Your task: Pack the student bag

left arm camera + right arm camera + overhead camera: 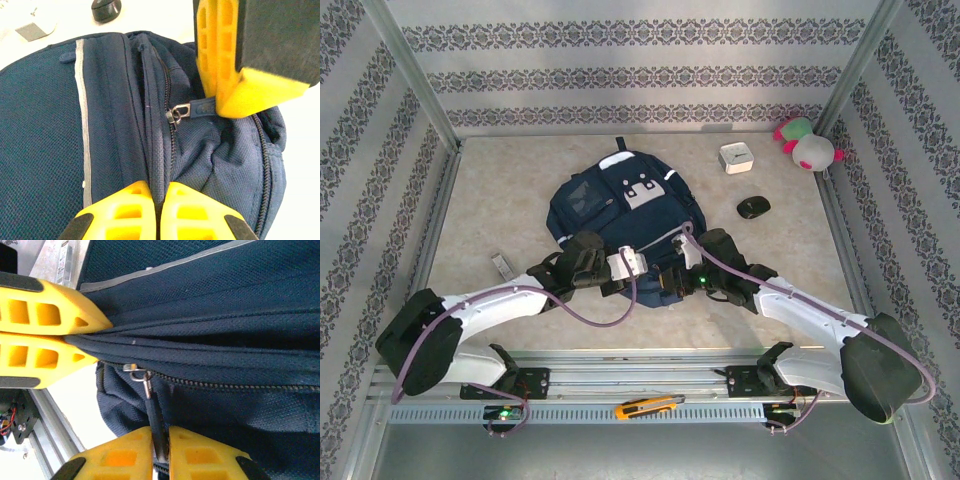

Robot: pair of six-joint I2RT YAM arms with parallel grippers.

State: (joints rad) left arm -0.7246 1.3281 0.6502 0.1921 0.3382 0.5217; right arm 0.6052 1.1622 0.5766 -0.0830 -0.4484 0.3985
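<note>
The student bag, a navy backpack with grey stripes, lies flat in the middle of the table. Both grippers meet at its near edge. My left gripper is shut on a fold of the bag's fabric right beside the zipper track. My right gripper is slightly open around the dark pull tab hanging from the metal zipper slider. In the left wrist view the right gripper's fingers are loosely around that tab from the upper right. From above, the left gripper and right gripper sit close together.
A white box, a black mouse and a pink-and-green plush toy lie at the back right. A small grey item rests left of the bag. An orange utility knife lies on the front rail.
</note>
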